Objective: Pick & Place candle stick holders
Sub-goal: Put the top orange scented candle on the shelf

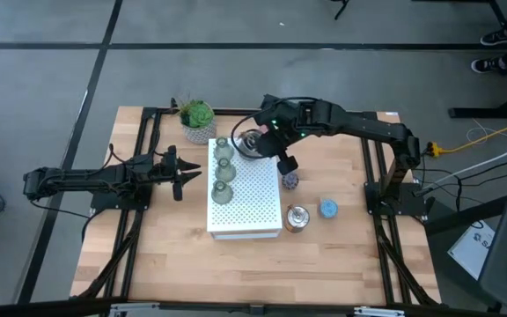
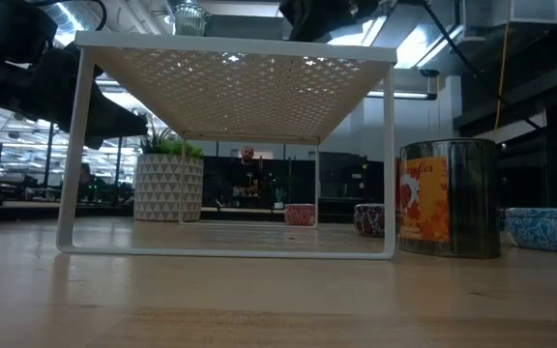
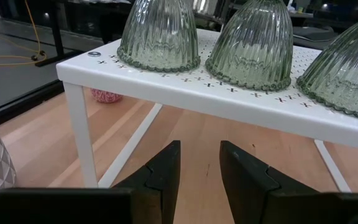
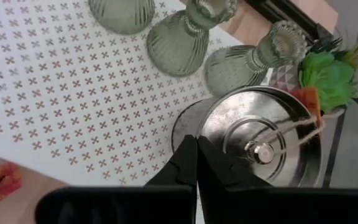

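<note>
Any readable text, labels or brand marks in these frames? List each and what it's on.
Nothing fully readable.
Silvery metal holder, low view: orange label with pale script lettering, too blurred to read.
White sheet beside the table, high view: dark marks at its edge, cut off and too small to read.
White perforated box: only a punched cross pattern, no text.
Green glass holders: no markings.

Blue holder (image 2: 547,228) cut by edge

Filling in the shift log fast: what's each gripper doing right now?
Left gripper: jaws open, empty, beside the white perforated box.
Right gripper: jaws shut, holding nothing, over the silvery metal holder.
</note>
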{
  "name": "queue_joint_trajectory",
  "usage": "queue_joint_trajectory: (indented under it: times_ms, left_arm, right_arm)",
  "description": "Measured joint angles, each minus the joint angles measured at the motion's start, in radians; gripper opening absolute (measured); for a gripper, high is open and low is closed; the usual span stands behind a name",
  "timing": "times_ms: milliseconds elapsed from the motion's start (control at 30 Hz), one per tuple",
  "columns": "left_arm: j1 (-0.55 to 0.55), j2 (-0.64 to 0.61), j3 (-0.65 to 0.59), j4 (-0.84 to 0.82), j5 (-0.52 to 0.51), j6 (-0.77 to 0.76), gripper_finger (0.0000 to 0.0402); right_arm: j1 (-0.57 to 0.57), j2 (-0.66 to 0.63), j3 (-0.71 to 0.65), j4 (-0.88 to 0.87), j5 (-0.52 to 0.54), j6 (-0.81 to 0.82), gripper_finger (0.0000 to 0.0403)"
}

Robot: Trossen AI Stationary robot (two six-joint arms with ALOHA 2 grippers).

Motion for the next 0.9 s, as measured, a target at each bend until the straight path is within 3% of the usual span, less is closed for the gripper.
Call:
queue_joint_trajectory:
  times_ms: [300, 900]
  left_arm:
    - [0.000, 0.000, 0.000, 0.000, 0.000, 0.000, 0.0107]
    - [0.000, 0.000, 0.000, 0.000, 0.000, 0.000, 0.0107]
  right_arm:
    - [0.000, 0.007, 0.001, 0.030, -0.066, 0.001, 0.0000]
    - [-0.013, 0.005, -0.094, 0.127, -0.061, 0.020, 0.0000]
